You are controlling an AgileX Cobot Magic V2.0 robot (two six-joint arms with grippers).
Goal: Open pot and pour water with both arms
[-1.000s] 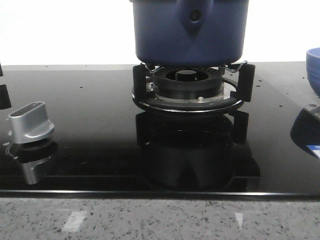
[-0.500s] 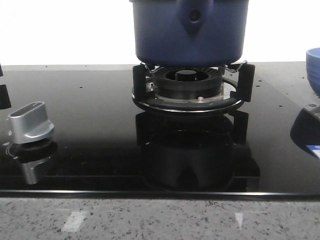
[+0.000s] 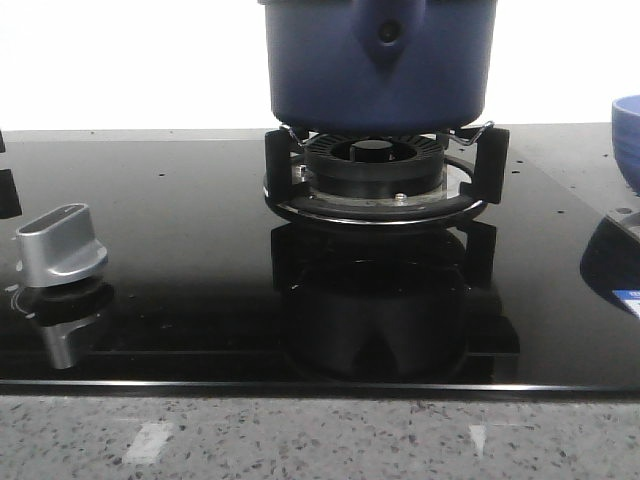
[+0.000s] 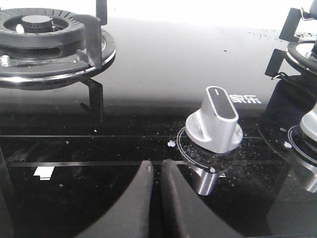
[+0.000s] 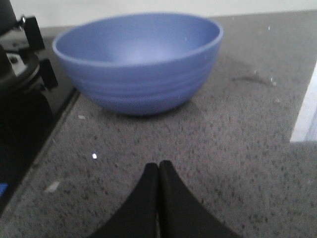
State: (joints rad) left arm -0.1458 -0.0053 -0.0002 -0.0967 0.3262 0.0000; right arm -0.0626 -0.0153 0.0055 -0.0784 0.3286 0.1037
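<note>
The pot [image 3: 380,65] is large and dark navy, with a teardrop handle bracket facing me. It stands on the gas burner [image 3: 378,175] at the back middle of the black glass hob, and its top is cut off by the frame. Neither gripper shows in the front view. In the left wrist view my left gripper [image 4: 157,166] is shut with nothing in it, low over the black glass just beside a silver knob [image 4: 215,121]. In the right wrist view my right gripper [image 5: 158,164] is shut and empty over the speckled counter, a short way in front of a lighter blue bowl [image 5: 138,59].
A silver knob [image 3: 60,245] sits at the hob's left front. The blue bowl [image 3: 627,135] stands on the counter at the right edge. A second, bare burner [image 4: 44,34] lies beyond the left gripper. A speckled stone counter [image 3: 320,435] runs along the front.
</note>
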